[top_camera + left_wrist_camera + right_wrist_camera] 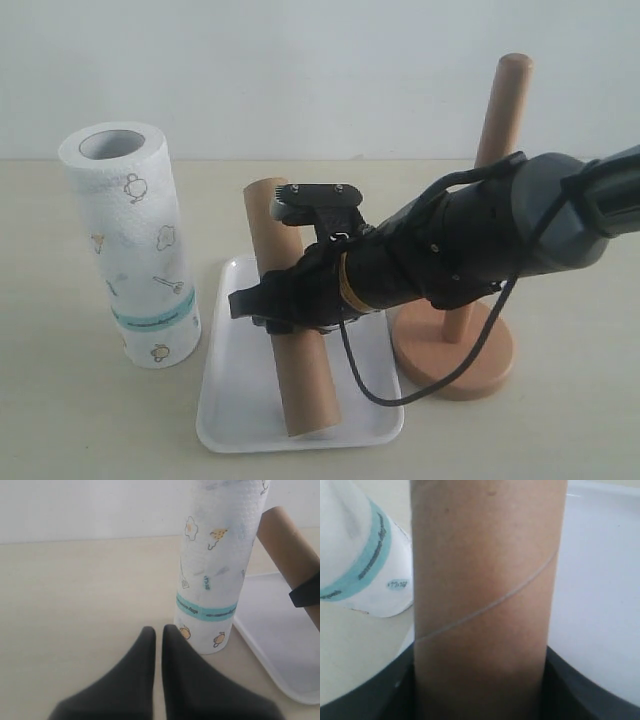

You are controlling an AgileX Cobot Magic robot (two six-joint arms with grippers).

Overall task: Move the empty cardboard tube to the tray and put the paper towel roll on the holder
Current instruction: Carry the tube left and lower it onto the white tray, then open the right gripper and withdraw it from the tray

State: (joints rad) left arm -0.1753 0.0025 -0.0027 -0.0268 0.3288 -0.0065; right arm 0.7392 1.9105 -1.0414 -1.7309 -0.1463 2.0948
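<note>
Right gripper [480, 697]: its dark fingers [367, 695] sit nearest the lens, one on each side of the empty cardboard tube [485, 580]. They are closed onto its brown wall about midway along its length.

In the exterior view the tube [300, 390] runs lengthwise over the tray [235, 400], directly below the right gripper [285, 318]. The tube's end on the near side of the grip looks set down on the tray floor. The far end is raised in the air.

The holder [500, 110] stands upright behind the right arm's wrist, off the tray, with its pole bare.

Left gripper [159, 632]: its fingers are drawn together with only a thin slit between them, gripping nothing.

The paper towel roll [215, 570] stands upright on the table [75, 605] just ahead of the left fingertips, beside the tray's rim [260, 652].
</note>
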